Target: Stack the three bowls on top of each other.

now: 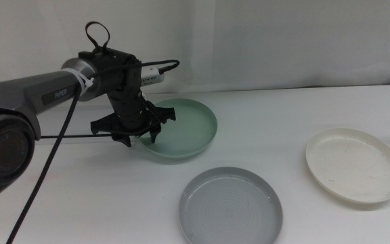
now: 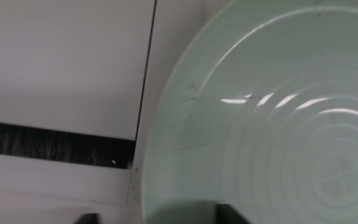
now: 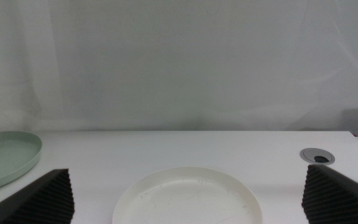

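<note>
At the near-left rim of the mint green bowl [image 1: 181,129] the left pincer [image 1: 135,129] hangs low, its jaws straddling the rim, one inside the bowl and one outside, though whether they already press on the wall I cannot tell from these views; the right half of the left wrist view is filled by the bowl's pale interior with its faint concentric rings and bright glints, and only the dark tips of the jaws show at the frame's edge. On the white desk [image 1: 276,108] the grey bowl [image 1: 230,205] sits nearer the camera, just apart from the green one, and the cream-white bowl [image 1: 355,164] lies well off to the right, none of them stacked yet. The right pincer [image 3: 185,199] waits with its jaws spread wide, looking over the cream-white bowl. These bowls look like thin, light, stiff plastic with a glossy, probably slippery surface; I judge the sloping rim the only sensible hold, pinched squarely across the wall, since a shallow bite on so smooth a lip could let the bowl tilt or slide free when lifted.
</note>
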Robot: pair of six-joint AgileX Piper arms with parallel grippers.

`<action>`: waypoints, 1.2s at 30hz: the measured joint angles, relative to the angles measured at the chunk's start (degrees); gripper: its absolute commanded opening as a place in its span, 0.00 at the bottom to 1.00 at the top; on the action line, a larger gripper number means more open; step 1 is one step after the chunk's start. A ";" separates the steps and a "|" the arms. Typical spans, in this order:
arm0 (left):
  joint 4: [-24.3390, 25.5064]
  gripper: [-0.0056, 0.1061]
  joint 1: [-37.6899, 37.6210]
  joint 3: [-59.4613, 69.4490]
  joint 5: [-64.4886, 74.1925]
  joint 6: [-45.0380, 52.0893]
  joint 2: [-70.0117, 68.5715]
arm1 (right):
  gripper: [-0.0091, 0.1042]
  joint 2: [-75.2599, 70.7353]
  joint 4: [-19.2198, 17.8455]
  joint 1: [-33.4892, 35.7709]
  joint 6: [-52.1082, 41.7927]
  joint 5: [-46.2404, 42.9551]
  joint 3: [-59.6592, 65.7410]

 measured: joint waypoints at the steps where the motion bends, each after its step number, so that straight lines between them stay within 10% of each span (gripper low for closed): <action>1: 0.00 0.40 0.00 0.00 0.00 0.00 0.28 | 0.99 0.00 0.00 0.00 0.00 0.00 0.00; 10: -4.66 0.02 0.12 -0.88 -0.73 0.56 1.32 | 0.99 0.00 0.00 0.00 -0.19 0.10 0.00; 36: -5.39 0.02 -1.04 -2.20 3.62 17.97 -19.72 | 0.99 0.00 0.00 0.00 0.05 0.10 0.00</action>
